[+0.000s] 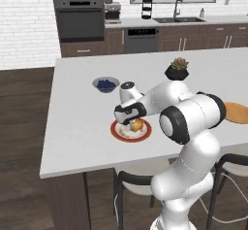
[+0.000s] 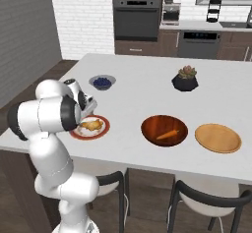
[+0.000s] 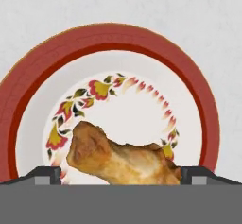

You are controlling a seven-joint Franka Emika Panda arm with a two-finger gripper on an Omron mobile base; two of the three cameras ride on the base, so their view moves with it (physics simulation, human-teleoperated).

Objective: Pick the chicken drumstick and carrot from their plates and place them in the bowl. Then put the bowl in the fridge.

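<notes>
White counter (image 2: pixel 147 87) has loads of free space; carrot (image 2: pixel 168 134) sits in the bowl (image 2: pixel 164 130), drumstick (image 3: pixel 118 159) lies on the red-rimmed plate (image 3: pixel 189 83) near the front edge, gripper (image 3: pixel 121 175) fingers wide around it.

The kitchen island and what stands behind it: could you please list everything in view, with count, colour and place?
chicken drumstick: one, golden-brown, lying on the red-rimmed plate
red-rimmed plate: one, cream centre with flowers, near edge of the island
carrot: one, orange, inside the bowl
bowl: one, dark reddish-brown, between the two plates
wooden plate: one, light tan, beside the bowl
blueberry bowl: one, grey, behind the red-rimmed plate
potted succulent: one, black pot, far side of the island
island: one, white top
stools: two, dark-framed, under the near edge
wall oven: one, dark, back wall
gripper: one, dark fingertips, open, either side of the drumstick
</notes>
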